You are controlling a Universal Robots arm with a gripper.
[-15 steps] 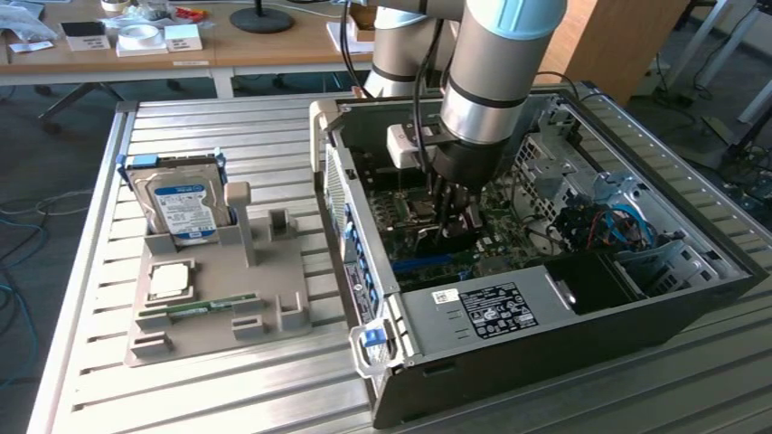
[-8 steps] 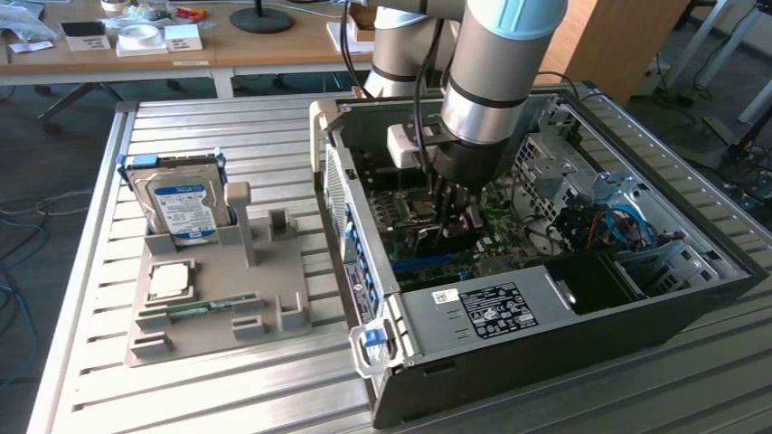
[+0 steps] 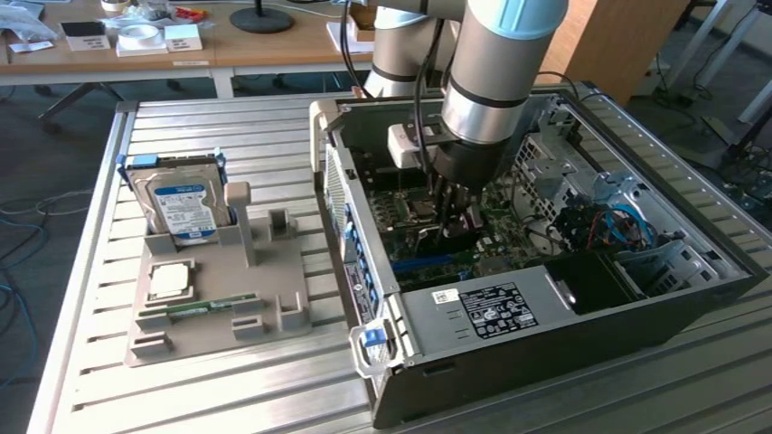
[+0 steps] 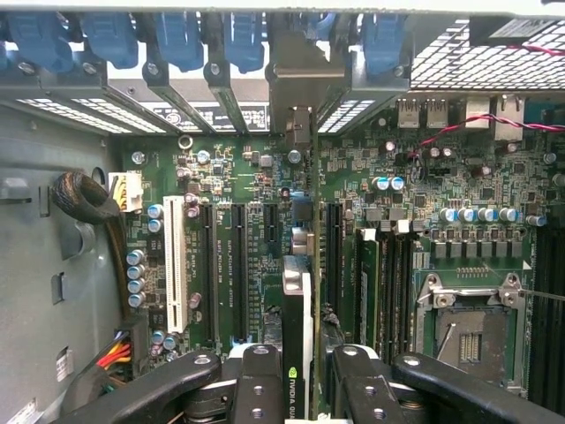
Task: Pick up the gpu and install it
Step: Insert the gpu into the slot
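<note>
Your arm enters at the upper edge of the exterior view. Its last grey segment is nearly vertical, with the lower end leaning slightly toward the exterior view's left. A second grey segment stands just behind it. The dark wrist points straight down, and your tool hangs directly beneath it, directed downward. In the wrist view, the tool's two black fingers are drawn in from either side onto the gpu, which stands edge-on between them. Both sides appear to be in contact with it. Grip noted as closed on the card.
</note>
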